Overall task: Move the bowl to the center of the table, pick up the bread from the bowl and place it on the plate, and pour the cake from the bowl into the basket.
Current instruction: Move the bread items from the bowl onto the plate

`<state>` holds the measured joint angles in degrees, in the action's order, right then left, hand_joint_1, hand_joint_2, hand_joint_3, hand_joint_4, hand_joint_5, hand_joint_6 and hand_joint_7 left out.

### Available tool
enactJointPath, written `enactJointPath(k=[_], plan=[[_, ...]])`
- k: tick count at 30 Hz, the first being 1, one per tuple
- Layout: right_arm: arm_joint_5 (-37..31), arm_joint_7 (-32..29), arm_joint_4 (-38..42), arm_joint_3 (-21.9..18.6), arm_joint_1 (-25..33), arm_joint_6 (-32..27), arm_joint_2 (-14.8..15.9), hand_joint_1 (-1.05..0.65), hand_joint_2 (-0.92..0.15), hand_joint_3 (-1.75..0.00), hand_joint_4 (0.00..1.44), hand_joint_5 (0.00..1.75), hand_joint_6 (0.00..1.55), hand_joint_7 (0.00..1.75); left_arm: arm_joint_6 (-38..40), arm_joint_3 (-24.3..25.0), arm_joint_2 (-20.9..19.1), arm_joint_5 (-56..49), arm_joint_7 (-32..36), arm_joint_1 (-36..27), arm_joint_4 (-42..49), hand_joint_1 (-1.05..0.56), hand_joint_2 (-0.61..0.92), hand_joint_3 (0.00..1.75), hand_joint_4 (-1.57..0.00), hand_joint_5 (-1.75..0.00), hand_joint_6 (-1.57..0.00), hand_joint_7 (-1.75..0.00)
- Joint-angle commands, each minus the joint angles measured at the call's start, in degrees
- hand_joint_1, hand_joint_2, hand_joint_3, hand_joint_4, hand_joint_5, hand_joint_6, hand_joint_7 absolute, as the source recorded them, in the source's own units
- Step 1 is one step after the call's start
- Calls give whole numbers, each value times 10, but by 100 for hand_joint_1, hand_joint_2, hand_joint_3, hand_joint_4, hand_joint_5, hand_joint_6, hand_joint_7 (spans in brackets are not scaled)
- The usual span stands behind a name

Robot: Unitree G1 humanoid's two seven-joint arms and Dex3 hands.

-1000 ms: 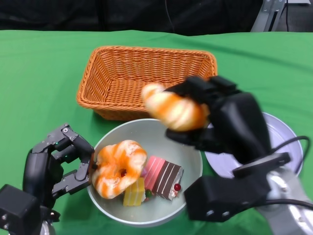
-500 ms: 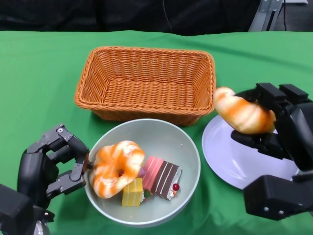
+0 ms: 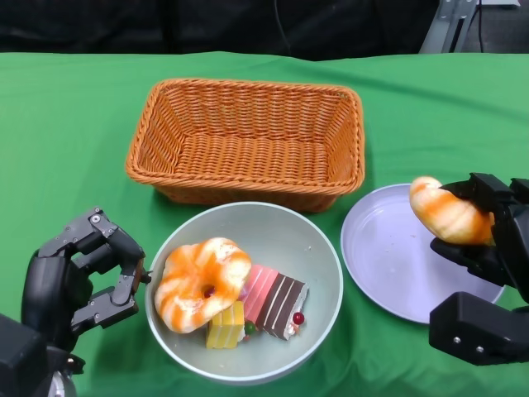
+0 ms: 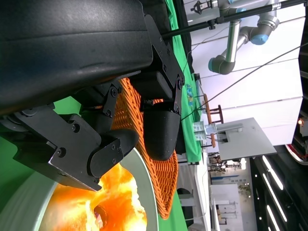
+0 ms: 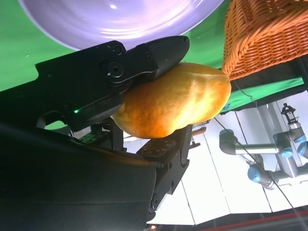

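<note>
**Bread over the plate's far edge: the release is the risk**

Green cloth covers the bench (image 3: 74, 124), with black drapery behind it. On it stand an oblong woven wicker basket (image 3: 248, 136), a pale grey-green round bowl (image 3: 318, 248) just in front of the basket, and a flat round lilac-grey plate (image 3: 388, 256) beside the bowl on the robot's right.

The right hand (image 3: 488, 236) is clamped on an elongated orange-glazed bread roll (image 3: 446, 217); the right wrist view shows black fingers (image 5: 144, 57) pressed on opposite sides of it. The roll hangs above the plate's outer edge, not its middle. Let go there, its rounded shape could tip it over the low rim onto the cloth. Releasing from height would likely add bounce, so lowering and shifting inward looks wise.

A round orange-and-white ring-shaped bread (image 3: 201, 283) sits in the bowl, leaning on a pink, brown and white striped slice of cake (image 3: 273, 299) and a yellow cake cube (image 3: 225, 324). Lifting that bread may drag the cakes about or nudge the bowl.

The left hand (image 3: 83, 285) is beside the bowl's rim, fingers curled and holding nothing; whether it touches the rim, I cannot tell. A bump from it could push the bowl towards the plate.
</note>
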<state>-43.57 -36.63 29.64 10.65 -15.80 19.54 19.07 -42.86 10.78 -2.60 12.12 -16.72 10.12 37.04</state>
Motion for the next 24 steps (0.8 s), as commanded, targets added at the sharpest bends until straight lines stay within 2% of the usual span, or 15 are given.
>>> enactJointPath(k=[1, 6, 14, 18, 21, 24], plan=[[-8, -45, 59, 17, -32, 10, -2, -21, -89, -1, 76, 140, 87, 73, -4, 7, -12, -2, 4, -3, 0, 1, 55, 111, -80, -162, -78, -146], [-10, -87, 136, 42, -67, 20, -11, -24, -90, -1, 77, 139, 88, 71, 3, 8, -9, -8, 14, -8, -10, 1, 55, 112, -80, -162, -78, -147], [-4, -89, 196, 69, -92, 6, -27, -21, -91, -1, 75, 138, 87, 66, -3, 7, -8, -5, 9, -9, -12, 0, 54, 112, -79, -162, -78, -147], [-7, -85, 212, 82, -97, -6, -32, -21, -90, 0, 78, 129, 91, 55, -13, 7, -9, -7, 10, -7, -7, 0, 54, 113, -80, -162, -78, -147], [-9, -78, 225, 96, -100, -22, -36, -23, -89, 0, 81, 122, 99, 40, -11, 6, -9, -10, 14, -6, -8, -1, 53, 113, -81, -162, -79, -148], [-11, -50, 210, 107, -93, -49, -34, -28, -89, -1, 79, 115, 101, 23, -8, 7, -9, -4, 9, -5, -6, -1, 52, 114, -81, -162, -79, -148]])
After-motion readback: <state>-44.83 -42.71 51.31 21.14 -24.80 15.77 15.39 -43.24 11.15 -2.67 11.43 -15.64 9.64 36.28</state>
